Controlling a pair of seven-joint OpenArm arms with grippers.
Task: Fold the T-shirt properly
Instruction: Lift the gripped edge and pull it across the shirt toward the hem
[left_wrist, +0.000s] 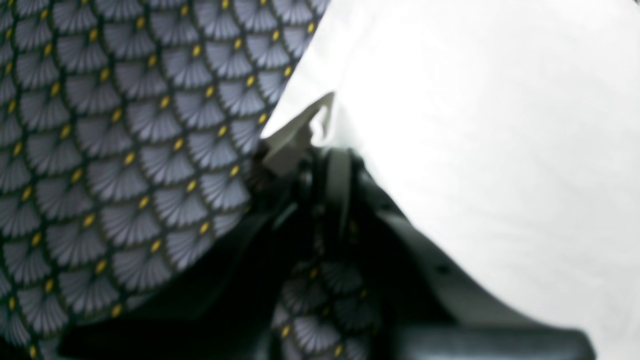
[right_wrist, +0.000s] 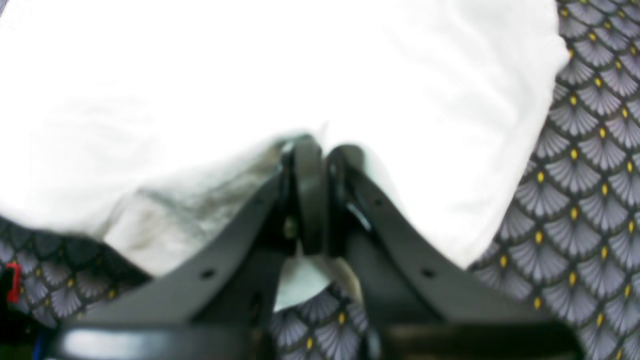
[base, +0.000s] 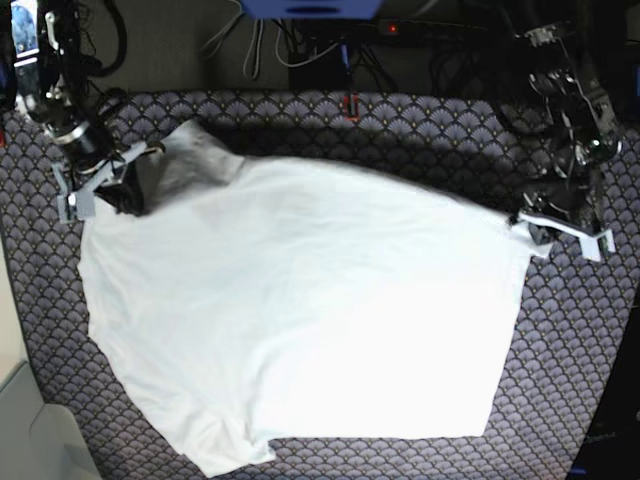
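Two opposite edges of the T-shirt (base: 300, 310), spread on the patterned tablecloth (base: 420, 130), are pinched by the left gripper (left_wrist: 312, 142) and right gripper (right_wrist: 317, 150), both clamped on fabric.

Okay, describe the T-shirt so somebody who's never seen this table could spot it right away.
A tablecloth patterned with grey fan scales and yellow dots covers the table. Spread across most of it lies the T-shirt, pinched at opposite edges by the right gripper and left gripper. It is the only white, unprinted cloth there.
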